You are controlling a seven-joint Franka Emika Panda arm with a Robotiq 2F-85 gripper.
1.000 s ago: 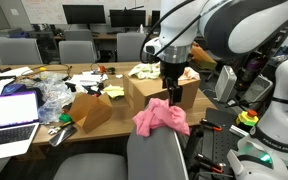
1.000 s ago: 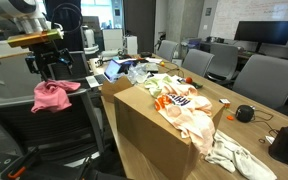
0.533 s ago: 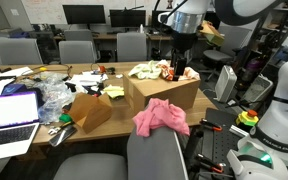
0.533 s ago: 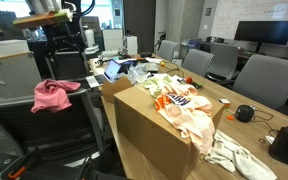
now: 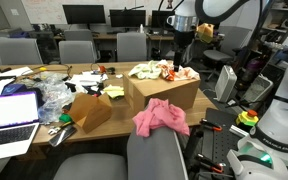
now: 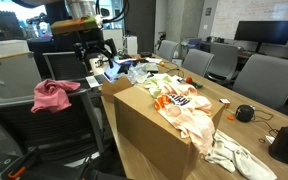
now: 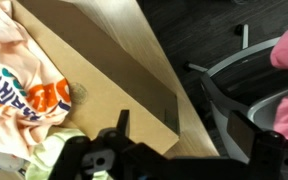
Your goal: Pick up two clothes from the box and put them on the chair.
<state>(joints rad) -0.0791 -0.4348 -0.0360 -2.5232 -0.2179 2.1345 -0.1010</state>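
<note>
In an exterior view, one pink cloth (image 5: 161,117) is draped over the back of the chair (image 5: 156,155), just beside the box (image 5: 164,92). A heap of clothes (image 5: 162,70) lies on the box, and the pincer (image 5: 183,58) hangs to one side of them.

In an exterior view, the pincer (image 6: 92,52) is spread apart and empty, between the chair and the box.

In the wrist view, one peach printed shirt (image 7: 24,75) lies on top of the box, and the pink cloth shows at the right edge.

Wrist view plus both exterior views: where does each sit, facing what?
Exterior view: behind the chair, facing the pink cloth on it, the box and the desks beyond; arm and gripper show up top.
Exterior view: off the box's end, looking along the table; gripper shows at upper left.
Wrist view: looks down on the box wall and chair; gripper body at the bottom edge.
All three share box and pink cloth.
</note>
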